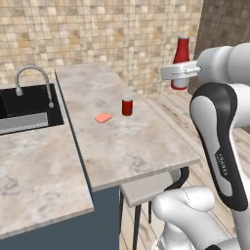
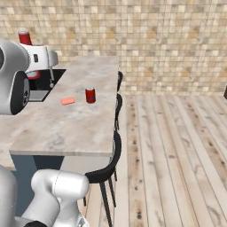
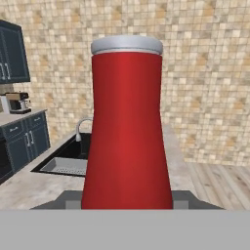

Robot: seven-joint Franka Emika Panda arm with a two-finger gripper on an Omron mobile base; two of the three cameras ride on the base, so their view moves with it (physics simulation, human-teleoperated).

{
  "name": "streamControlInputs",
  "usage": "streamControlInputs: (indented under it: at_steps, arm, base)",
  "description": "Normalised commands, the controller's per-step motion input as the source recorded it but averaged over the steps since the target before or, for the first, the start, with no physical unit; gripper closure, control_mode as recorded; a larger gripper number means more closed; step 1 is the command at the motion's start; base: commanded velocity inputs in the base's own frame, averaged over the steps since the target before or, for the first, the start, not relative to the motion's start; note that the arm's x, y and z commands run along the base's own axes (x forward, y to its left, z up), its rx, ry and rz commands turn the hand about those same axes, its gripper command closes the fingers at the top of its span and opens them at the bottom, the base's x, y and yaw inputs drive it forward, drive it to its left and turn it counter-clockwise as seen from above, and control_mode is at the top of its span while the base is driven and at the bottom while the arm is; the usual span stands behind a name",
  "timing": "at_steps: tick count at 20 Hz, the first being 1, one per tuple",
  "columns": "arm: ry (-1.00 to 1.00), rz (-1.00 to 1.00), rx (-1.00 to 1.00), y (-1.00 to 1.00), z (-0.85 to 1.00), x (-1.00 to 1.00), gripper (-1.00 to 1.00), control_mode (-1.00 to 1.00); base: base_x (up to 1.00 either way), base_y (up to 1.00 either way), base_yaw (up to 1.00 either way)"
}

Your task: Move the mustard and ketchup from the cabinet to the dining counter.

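Left base view: the ketchup (image 1: 181,61) is pinched upright low on its body between the fingers (image 1: 179,73), carried in the air short of the near edge of the worktop (image 1: 122,141), not yet over it. The slab lies below and to the left of the bottle. A red can (image 1: 127,106) and a small pink block (image 1: 103,117) stand mid-slab. Hand view adds the cabinet (image 3: 12,51) and the sink (image 3: 68,158); no mustard is apparent there.

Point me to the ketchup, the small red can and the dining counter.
ketchup (image 1: 181,53): left base view, on the red body just above the claw.
small red can (image 1: 127,106): left base view, on its red side.
dining counter (image 1: 132,146): left base view, on bare marble top near the front edge.
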Motion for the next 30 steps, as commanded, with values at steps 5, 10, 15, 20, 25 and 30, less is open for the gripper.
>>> streamControlInputs:
  at_steps: [5,10,15,20,25,30]
  arm:
    - [0.0,0.0,0.0,0.0,0.0,0.0,1.0,1.0]
    - [0.0,0.0,0.0,0.0,0.0,0.0,1.0,1.0]
    - [0.0,0.0,0.0,0.0,0.0,0.0,1.0,1.0]
    - [0.0,0.0,0.0,0.0,0.0,0.0,1.0,1.0]
    - [0.01,0.0,0.01,-0.02,-0.02,0.0,1.0,-1.0]
    - [0.01,0.21,0.04,-0.3,-0.16,0.0,1.0,-1.0]
  base:
    - [0.12,-0.03,0.0]
    - [0.0,0.0,0.0]
    - [0.0,0.0,0.0]
    - [0.0,0.0,0.0]
    - [-0.01,-0.01,0.0]
    - [0.0,0.0,0.0]
